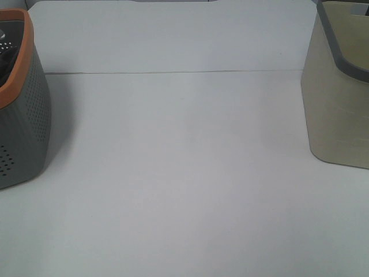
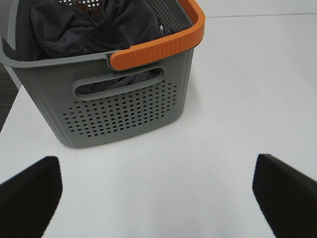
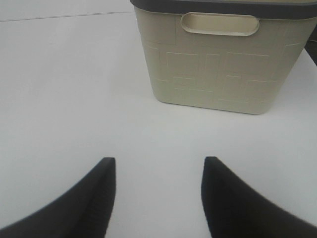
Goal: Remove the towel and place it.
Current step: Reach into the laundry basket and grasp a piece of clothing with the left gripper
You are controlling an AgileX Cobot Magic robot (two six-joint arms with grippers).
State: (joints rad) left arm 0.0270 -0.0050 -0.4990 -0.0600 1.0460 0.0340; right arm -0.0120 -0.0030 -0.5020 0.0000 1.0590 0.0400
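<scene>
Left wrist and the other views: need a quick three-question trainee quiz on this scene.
1. True or false: the towel lies inside the grey basket.
2. The left tool is: A) shut on the towel, B) open and holding nothing, C) inside the grey basket.
3. Which tool faces the beige basket?

Key: 1 true; 2 B; 3 the right tool.

Towel [image 2: 74, 29]: soft dark cloth. Grey basket [image 2: 124, 114]: perforated matt plastic. Beige bin [image 3: 218, 74]: embossed plastic. Surface [image 1: 184, 173]: smooth, matt.
</scene>
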